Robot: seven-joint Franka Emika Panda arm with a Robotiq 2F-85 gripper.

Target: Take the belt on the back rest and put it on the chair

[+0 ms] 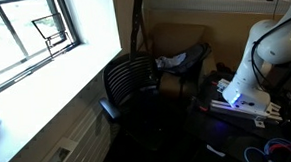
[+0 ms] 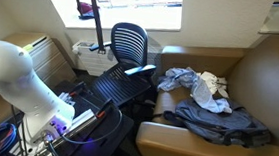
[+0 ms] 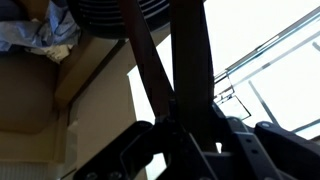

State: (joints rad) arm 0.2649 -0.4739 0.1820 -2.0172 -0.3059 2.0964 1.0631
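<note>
I have the end effector clenched on the belt. In the wrist view the two dark runs of the strap come straight out from between the fingers, so I read this as a firm pinch at about the strap's fold. The belt hangs directly beneath the end effector in both exterior views. Its lower end reaches down to the top of the back rest. I cannot tell whether the tail is touching the ribbed panel or hanging just beside it.

By my judgement the pickup is done and I am in the carry step, with the placing on the chair not yet begun. The seat surface lies below the end effector and forward of the back rest. The armchair with the bundle of clothes sits off to the side, well apart from the strap.

The next move calls for bringing the end effector over the back rest's top edge with enough height that the tail does not snag the ribs. I would then lower it until the strap pools on the seat, and only then release.
</note>
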